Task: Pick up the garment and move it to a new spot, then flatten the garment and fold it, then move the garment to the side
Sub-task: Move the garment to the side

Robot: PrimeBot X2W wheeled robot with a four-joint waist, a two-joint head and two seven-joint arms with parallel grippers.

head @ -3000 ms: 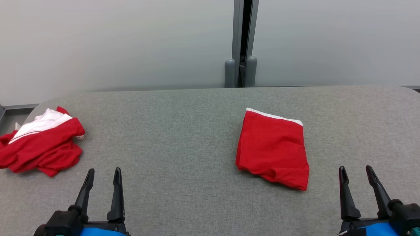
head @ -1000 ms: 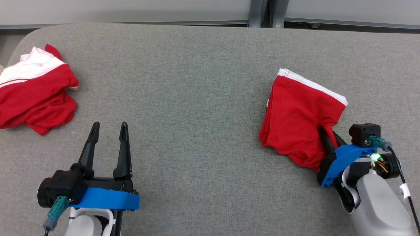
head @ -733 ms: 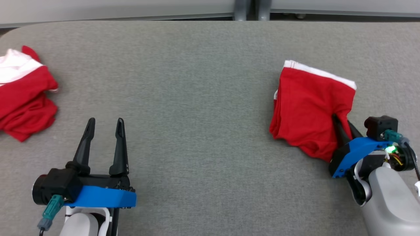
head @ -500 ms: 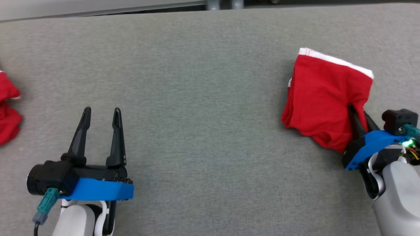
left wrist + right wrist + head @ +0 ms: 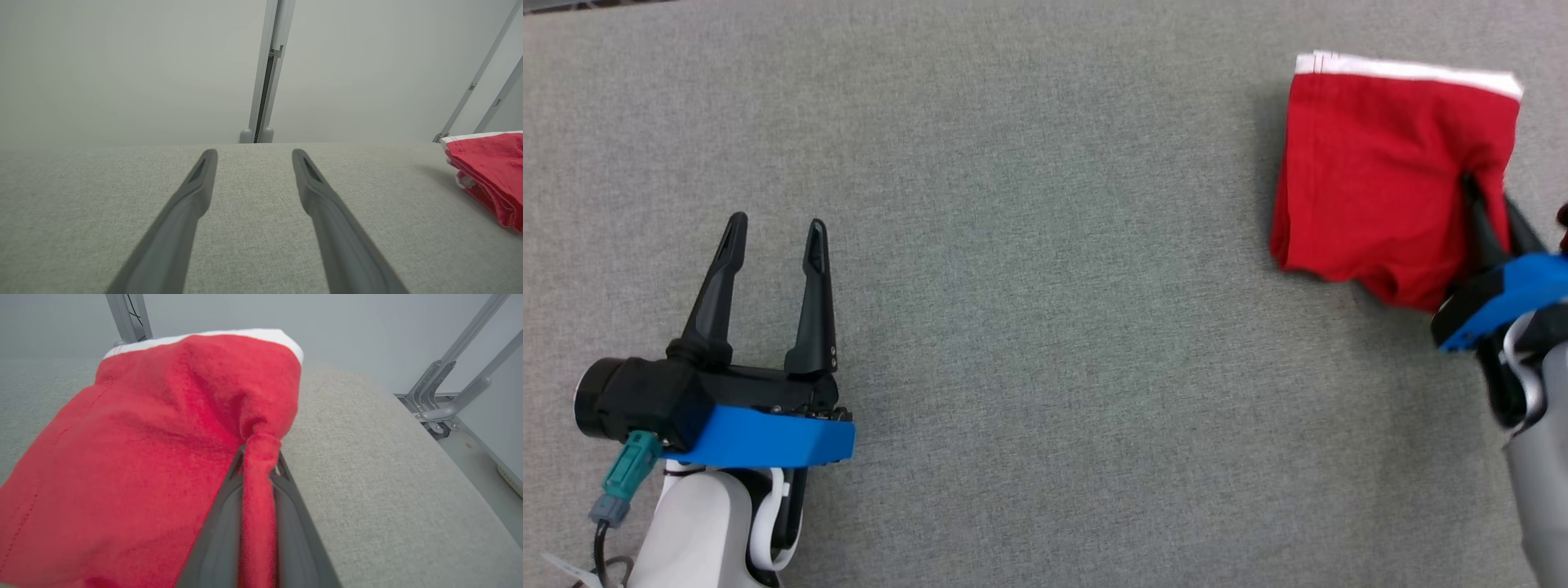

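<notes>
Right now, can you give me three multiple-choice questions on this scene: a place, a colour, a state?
1. Where on the table is the red garment, in the head view? A. upper right B. centre C. lower left
2. What colour is the band on its far edge? A. blue B. white C. black
3. How are the right fingers? A. wide open over bare table B. shut on nothing C. shut on the red garment's edge
Answers: 1 A, it sits at that view's top right; 2 B, a white strip tops the red cloth; 3 C, the right wrist view shows red cloth pinched between them.
</notes>
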